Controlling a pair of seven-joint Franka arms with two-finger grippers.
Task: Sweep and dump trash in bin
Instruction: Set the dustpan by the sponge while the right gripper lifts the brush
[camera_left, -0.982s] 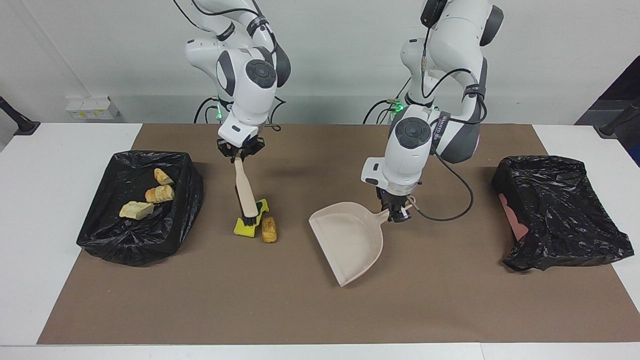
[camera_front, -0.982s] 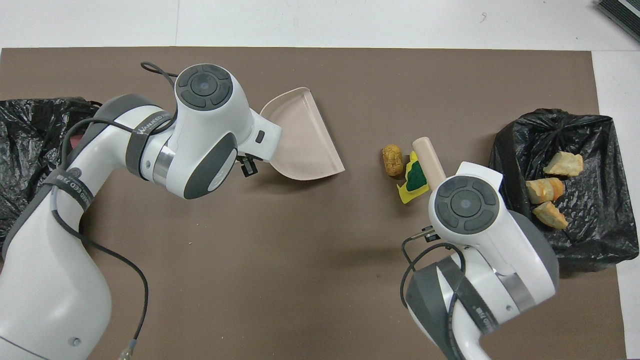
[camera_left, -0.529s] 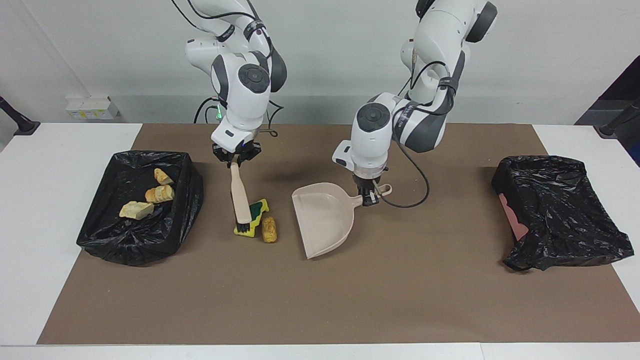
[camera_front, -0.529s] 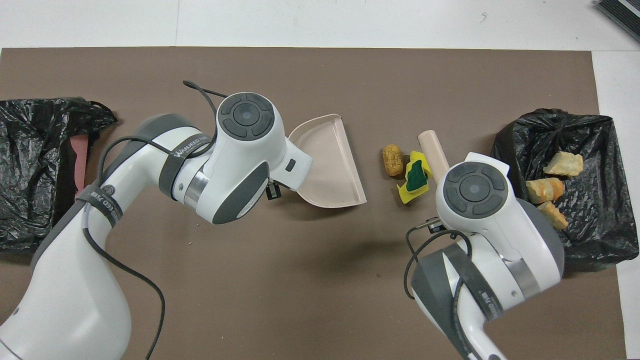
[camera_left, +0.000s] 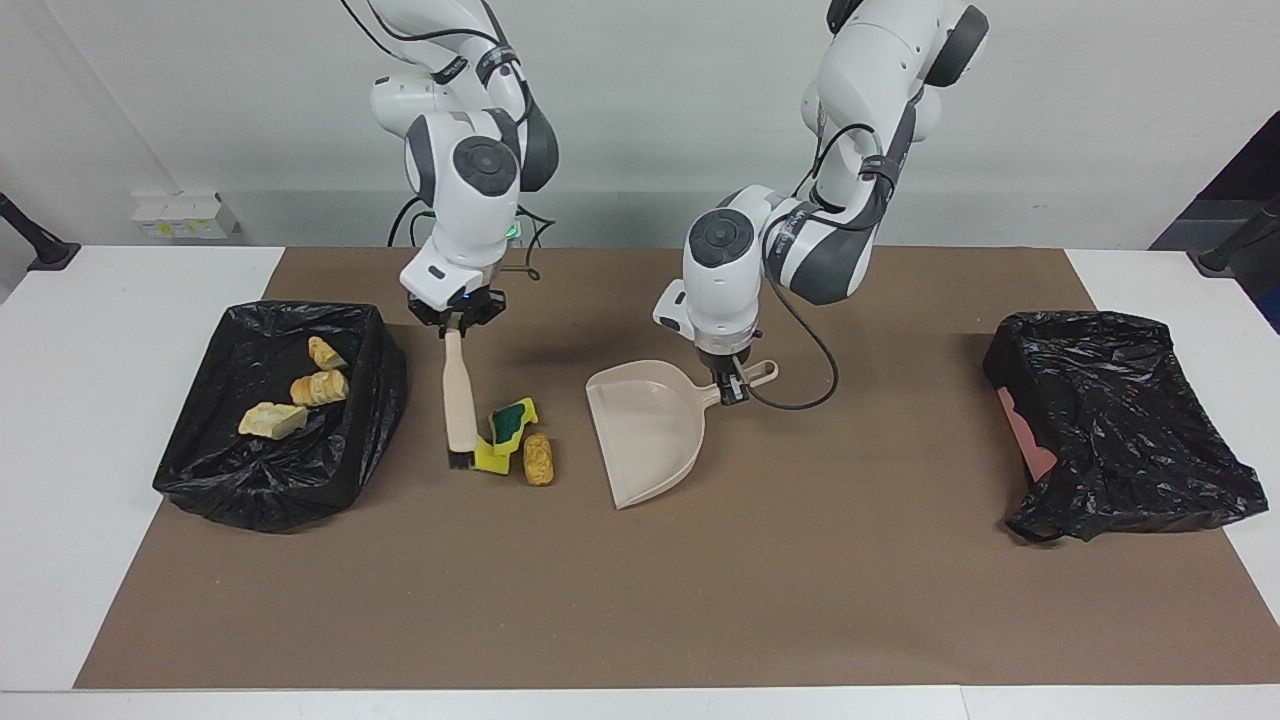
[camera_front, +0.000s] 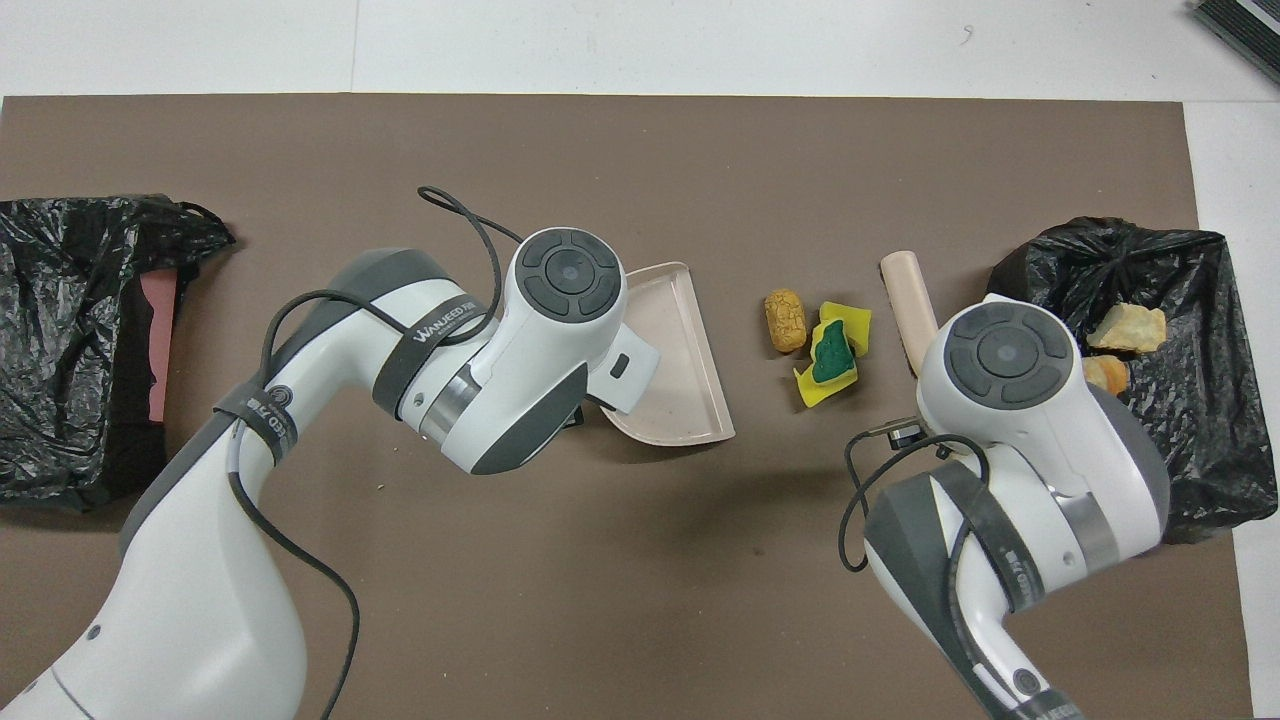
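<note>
Here, the right gripper (camera_left: 456, 322) is clamped on the brush (camera_left: 459, 400), which hangs bristles down, its long side running away from the robots. The bristles hang clear of the yellow sponge (camera_left: 494, 457). A green-faced sponge (camera_left: 512, 418) and the brown lump (camera_left: 538, 459) lie just beside it; the lump's long side also points away from the robots. The left gripper (camera_left: 733, 385) grips the dustpan (camera_left: 645, 430) by its handle, mouth facing the scraps. Bread pieces (camera_left: 320, 387) lie in the black bin (camera_left: 285, 480).
</note>
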